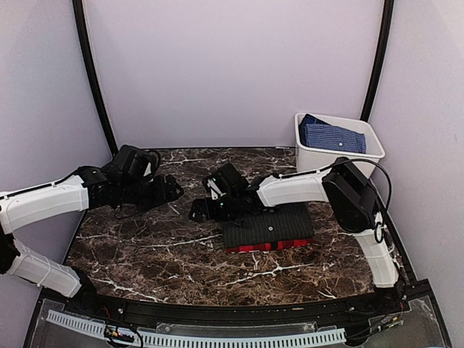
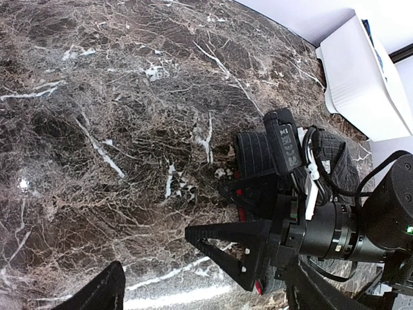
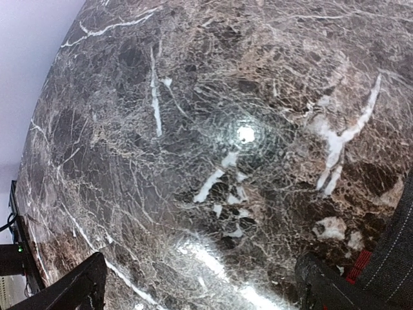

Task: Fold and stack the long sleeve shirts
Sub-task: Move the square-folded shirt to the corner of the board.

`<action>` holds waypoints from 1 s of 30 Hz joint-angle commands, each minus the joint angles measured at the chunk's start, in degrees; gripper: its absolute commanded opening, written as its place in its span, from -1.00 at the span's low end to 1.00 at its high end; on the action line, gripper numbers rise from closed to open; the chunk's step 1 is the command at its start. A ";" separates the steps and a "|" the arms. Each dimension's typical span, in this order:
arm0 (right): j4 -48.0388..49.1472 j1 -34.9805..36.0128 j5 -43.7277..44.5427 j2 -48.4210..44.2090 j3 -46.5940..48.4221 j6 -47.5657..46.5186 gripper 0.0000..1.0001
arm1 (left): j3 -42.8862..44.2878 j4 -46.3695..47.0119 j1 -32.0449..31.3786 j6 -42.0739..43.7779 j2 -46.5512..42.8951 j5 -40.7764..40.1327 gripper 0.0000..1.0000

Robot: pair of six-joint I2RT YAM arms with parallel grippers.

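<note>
While lying folded right of centre on the marble-patterned table (image 1: 145,250), atop the red-and-black plaid shirt (image 1: 272,246), charcoal pinstriped cloth shirt (image 1: 272,225) judged soft, light, best pinched at a folded edge; right gripper (image 1: 197,212) just beside its left edge, left gripper (image 1: 176,190) farther left, both jaws wide, empty.

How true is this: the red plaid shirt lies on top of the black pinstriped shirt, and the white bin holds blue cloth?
False: the black pinstriped shirt lies on top of the red plaid shirt, as the top external view shows. The white bin does hold blue cloth.
</note>
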 commanded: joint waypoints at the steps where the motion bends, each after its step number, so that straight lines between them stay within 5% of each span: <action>1: 3.33 -0.91 2.94 -1.49 -4.82 3.07 0.97 | -0.70 -0.76 0.30 1.13 -0.16 0.15 0.68; 30: 10.92 -12.49 5.84 -23.57 -37.19 2.29 0.97 | -0.20 2.41 0.37 0.46 3.56 3.38 0.68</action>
